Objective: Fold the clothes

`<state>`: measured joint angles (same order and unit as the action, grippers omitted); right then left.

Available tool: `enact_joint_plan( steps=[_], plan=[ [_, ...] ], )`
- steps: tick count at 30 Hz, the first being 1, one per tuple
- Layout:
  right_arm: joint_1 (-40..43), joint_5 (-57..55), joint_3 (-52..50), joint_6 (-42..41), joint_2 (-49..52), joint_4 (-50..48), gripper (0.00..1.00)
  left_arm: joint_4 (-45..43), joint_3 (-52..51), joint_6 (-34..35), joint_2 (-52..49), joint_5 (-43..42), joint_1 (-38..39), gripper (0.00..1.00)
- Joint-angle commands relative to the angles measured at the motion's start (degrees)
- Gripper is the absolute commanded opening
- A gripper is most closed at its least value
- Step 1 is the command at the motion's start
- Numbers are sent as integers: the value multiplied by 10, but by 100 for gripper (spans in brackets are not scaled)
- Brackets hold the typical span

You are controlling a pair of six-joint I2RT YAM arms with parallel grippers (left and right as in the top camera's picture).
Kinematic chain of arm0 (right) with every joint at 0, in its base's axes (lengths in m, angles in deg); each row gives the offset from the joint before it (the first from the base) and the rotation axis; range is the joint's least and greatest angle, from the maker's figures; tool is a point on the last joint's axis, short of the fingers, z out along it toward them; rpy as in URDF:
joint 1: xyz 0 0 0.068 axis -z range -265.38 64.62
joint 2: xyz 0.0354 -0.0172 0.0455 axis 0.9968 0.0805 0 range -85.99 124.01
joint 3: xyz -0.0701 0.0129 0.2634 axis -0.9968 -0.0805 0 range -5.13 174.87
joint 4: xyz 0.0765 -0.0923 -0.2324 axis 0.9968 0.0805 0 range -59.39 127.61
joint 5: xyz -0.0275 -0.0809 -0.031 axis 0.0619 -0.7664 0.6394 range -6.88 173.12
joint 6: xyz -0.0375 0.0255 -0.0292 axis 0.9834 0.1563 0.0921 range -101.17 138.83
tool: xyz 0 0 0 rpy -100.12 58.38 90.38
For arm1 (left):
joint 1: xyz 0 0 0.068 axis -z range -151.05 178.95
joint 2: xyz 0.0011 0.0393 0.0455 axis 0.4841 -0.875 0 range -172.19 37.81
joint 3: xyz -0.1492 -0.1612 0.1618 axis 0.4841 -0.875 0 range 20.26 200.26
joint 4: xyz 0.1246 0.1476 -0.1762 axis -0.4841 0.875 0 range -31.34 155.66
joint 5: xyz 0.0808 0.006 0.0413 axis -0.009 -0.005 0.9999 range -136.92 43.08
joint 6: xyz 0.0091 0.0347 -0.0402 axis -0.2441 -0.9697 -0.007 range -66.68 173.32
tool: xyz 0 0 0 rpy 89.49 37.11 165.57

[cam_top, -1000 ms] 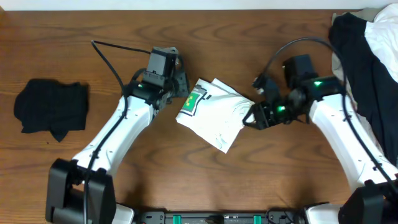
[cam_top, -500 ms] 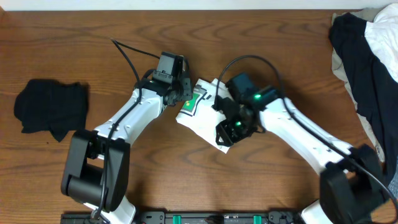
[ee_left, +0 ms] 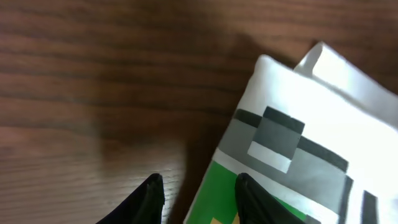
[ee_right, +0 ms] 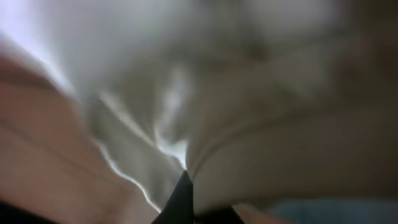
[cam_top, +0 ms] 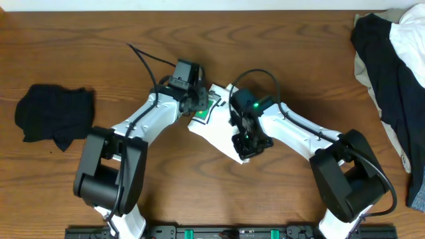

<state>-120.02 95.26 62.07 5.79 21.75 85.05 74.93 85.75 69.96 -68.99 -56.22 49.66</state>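
The clothes, a folded white T-shirt (cam_top: 216, 131) with a green-and-white print (cam_top: 207, 109), lie at the table's middle. My left gripper (cam_top: 199, 105) is at the shirt's upper left edge. In the left wrist view it (ee_left: 199, 194) stands open astride that edge, one finger (ee_left: 152, 198) over the wood, the other over the print (ee_left: 280, 140). My right gripper (cam_top: 244, 149) is down on the shirt's near right corner. In the blurred right wrist view it (ee_right: 185, 194) is shut, with white cloth (ee_right: 249, 93) folding in around the dark tips.
A small black folded garment (cam_top: 53, 114) lies at the far left. A large black garment heaped with pale cloth (cam_top: 392, 60) fills the right edge. Both arms reach in over the wooden table (cam_top: 299, 53) towards the shirt.
The right arm swung left from the shirt's right side onto its near right corner, and its jaws shut there. The left gripper crept slightly right along the shirt's edge.
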Motion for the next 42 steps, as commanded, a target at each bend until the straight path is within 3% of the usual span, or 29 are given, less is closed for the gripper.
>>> enact_joint_plan(
  steps=[1, 16, 21, 29, 32, 39, 42],
  plan=[
    [-2, -110, -3, -84, -6, 43, 2, -3, 11, -6, -11, -7, 12, 40],
    [9, -154, -3, -88, -6, 55, 4, 73, -19, -7, -24, -5, 30, 39],
    [29, -154, -3, -88, -6, 44, 6, 150, -26, -2, -25, -5, 31, 27],
    [73, -167, -3, -69, -6, 28, 11, 252, -26, 73, -25, -6, 33, 7],
    [92, -177, -3, -60, -6, 14, 20, 269, -26, 73, -23, -5, 37, 6],
    [144, -177, 14, -39, -8, -3, 19, 281, -26, 75, 28, 4, 47, 6],
    [161, -150, 38, -7, -20, 7, 20, 280, -26, 76, 72, 45, 47, 6]
  ],
)
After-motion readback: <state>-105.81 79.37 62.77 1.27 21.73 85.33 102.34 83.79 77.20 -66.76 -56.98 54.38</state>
